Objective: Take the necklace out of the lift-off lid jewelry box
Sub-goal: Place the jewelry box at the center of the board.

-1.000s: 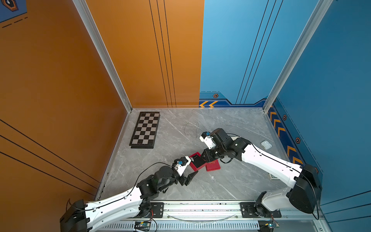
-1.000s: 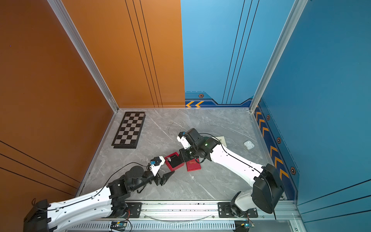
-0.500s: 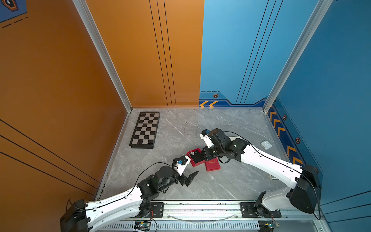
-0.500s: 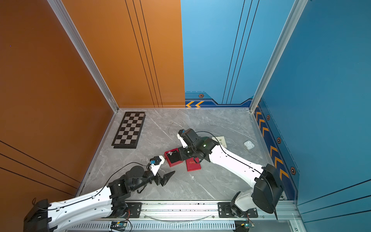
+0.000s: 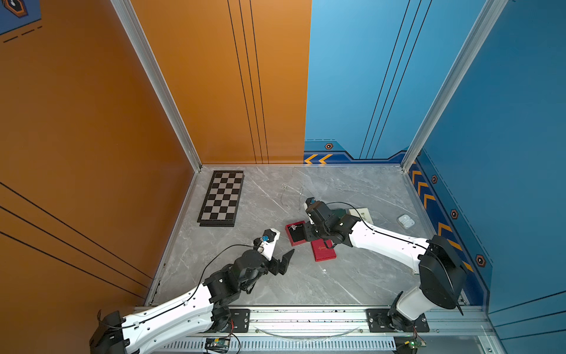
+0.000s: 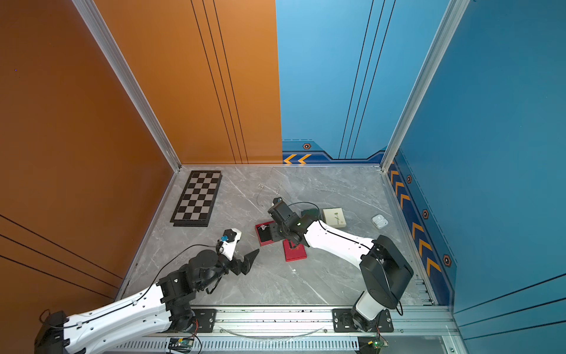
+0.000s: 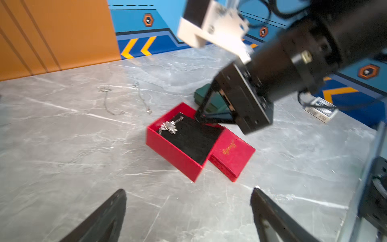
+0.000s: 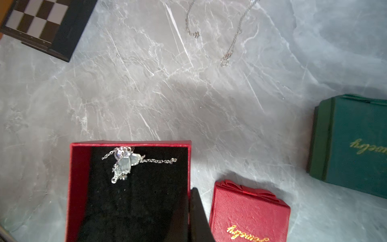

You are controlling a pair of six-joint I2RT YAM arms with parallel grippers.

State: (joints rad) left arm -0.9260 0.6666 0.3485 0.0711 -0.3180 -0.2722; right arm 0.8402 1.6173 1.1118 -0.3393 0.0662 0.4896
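The red jewelry box [image 5: 296,233] [image 6: 266,235] is held lidless above the table, with a black lining. A silver necklace [image 8: 123,163] [image 7: 168,126] with a pendant lies at one end of it. The red lid [image 5: 323,249] [image 8: 249,213] lies flat right beside the box. My right gripper [image 8: 193,190] [image 5: 307,233] is shut on the box's side wall, one finger inside and one outside. My left gripper [image 7: 188,190] [image 5: 283,262] stands open over bare table in front of the box, holding nothing.
A chessboard [image 5: 222,197] lies at the back left. Two loose chains [image 5: 286,196] lie behind the box. A green box [image 8: 351,146], a cream box [image 6: 333,217] and a white earbud case [image 5: 405,220] sit to the right.
My left gripper has moved slightly toward the back and opened wider. The right gripper stays shut on the box wall and has shifted slightly backward with it.
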